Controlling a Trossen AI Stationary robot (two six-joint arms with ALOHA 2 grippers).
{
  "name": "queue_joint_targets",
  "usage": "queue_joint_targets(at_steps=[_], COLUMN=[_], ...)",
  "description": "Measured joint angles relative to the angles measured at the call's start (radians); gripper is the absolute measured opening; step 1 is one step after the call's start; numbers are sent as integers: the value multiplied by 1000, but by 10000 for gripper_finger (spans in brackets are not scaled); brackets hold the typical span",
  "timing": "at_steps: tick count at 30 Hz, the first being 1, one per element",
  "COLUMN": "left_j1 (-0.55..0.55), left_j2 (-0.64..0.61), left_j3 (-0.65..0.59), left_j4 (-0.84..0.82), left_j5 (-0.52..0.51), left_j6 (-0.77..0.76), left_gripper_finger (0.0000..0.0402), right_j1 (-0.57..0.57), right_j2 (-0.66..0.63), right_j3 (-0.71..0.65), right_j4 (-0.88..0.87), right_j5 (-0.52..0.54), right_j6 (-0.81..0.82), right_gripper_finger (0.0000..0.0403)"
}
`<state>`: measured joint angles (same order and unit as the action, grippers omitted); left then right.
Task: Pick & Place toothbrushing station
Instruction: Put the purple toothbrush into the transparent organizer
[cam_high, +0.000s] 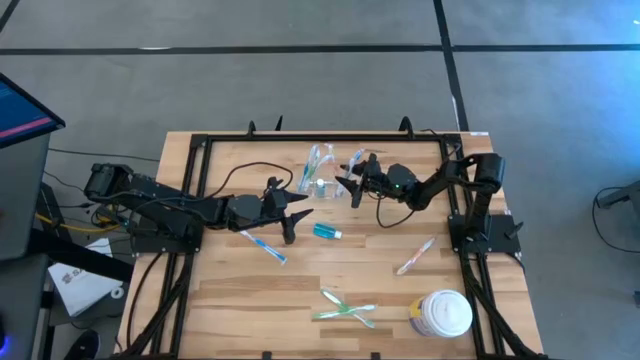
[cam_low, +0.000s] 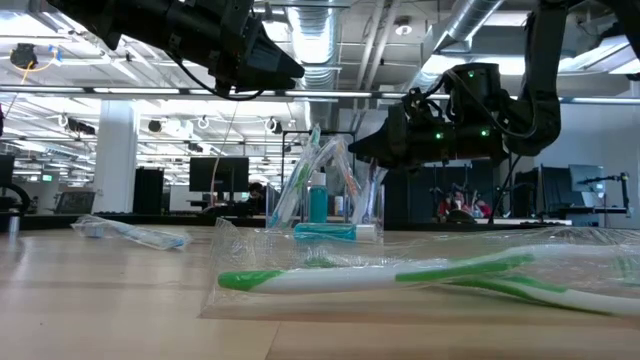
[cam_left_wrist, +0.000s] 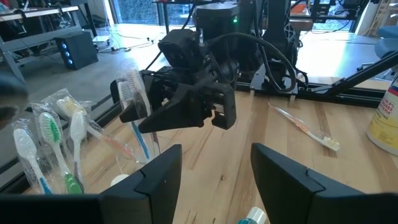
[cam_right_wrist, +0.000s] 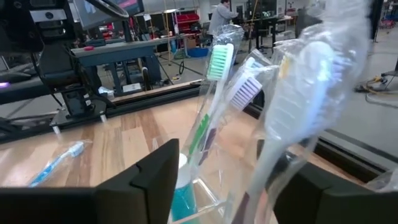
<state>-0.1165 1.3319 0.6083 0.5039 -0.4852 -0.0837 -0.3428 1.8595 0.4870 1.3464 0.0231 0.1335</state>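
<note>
From above I see the clear holder (cam_high: 318, 170) standing near the far edge of the tabletop (cam_high: 240, 300), about midway along it, with several wrapped toothbrushes leaning in it. My right gripper (cam_high: 347, 186) sits just beside the holder on its right; in its own wrist view a wrapped whitish toothbrush (cam_right_wrist: 298, 106) stands between the parted fingers (cam_right_wrist: 149, 180), but I cannot tell whether either finger touches it, so I would not call it a grip. A green-headed toothbrush (cam_right_wrist: 214, 81) leans in the holder just next to it. My left gripper (cam_high: 290, 222) hovers left of the middle of the tabletop, fingers spread and empty, pointing toward the right gripper. A blue toothbrush (cam_high: 262, 244) lies on the wood just beside the left gripper, on the near side. The small teal tube (cam_high: 327, 232) lies near the centre, between the two grippers and toward the near edge. Another whitish toothbrush (cam_high: 415, 255) lies toward the right edge, and two green toothbrushes (cam_high: 345, 309) lie crossed by the near edge. A white jar (cam_high: 441, 314) stands at the near right corner.
</note>
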Motion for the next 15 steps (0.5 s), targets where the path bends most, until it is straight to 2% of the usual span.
queue_joint_targets(at_steps=[8,15], left_j1=[0,0], left_j2=[0,0], left_j3=[0,0], left_j4=[-1,-2], left_j5=[0,0], left_j6=[0,0], left_gripper_finger=[186,186], right_j1=[0,-1], right_j2=[-60,-192], right_j3=[0,0], right_j4=[-7,-178], right_j5=[2,9], right_j6=[-33,-88], right_gripper_finger=[221,220])
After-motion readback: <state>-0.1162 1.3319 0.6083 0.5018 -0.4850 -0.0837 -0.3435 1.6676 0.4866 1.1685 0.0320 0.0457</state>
